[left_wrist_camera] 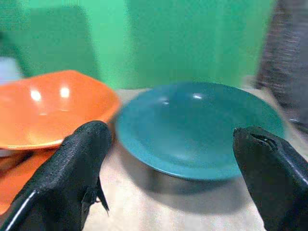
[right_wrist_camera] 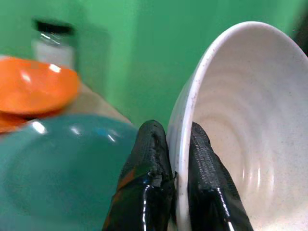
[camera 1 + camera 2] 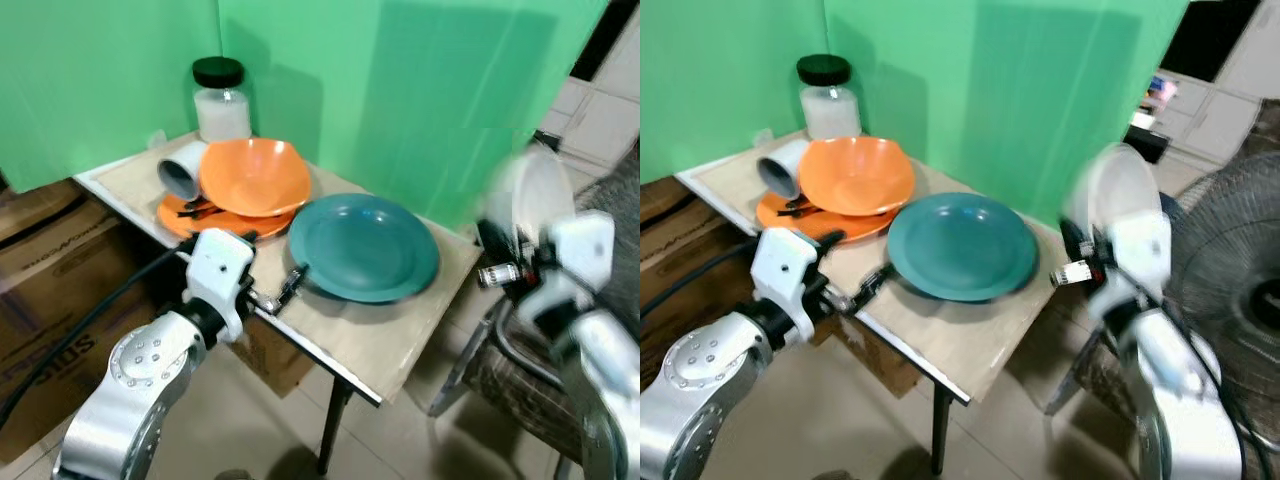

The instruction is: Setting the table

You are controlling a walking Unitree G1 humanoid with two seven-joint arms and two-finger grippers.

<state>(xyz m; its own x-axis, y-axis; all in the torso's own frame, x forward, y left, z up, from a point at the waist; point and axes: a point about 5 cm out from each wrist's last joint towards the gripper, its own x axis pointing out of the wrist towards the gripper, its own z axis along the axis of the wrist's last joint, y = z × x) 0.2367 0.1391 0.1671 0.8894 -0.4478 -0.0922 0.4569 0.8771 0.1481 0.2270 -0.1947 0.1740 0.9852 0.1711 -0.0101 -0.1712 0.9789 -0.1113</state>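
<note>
Your right gripper (image 2: 177, 159) pinches a white bowl's (image 2: 250, 125) rim, held off the table (image 3: 390, 335) edge. Your left gripper (image 1: 173, 168) gapes empty before the teal plate (image 3: 365, 247); an orange bowl (image 3: 252, 175) sits on an orange plate (image 3: 180, 220), green backdrop (image 3: 400, 90) behind.

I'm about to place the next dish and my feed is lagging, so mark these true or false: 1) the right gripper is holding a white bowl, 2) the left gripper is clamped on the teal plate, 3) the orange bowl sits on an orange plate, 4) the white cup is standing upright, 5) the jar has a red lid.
1) The right gripper holds a white bowl: true, its fingers pinch the rim.
2) The left gripper is clamped on the teal plate: false, its fingers are spread open in front of the plate.
3) The orange bowl sits on an orange plate: true.
4) The white cup stands upright: false, it lies on its side.
5) The jar has a red lid: false, the lid is black.
</note>
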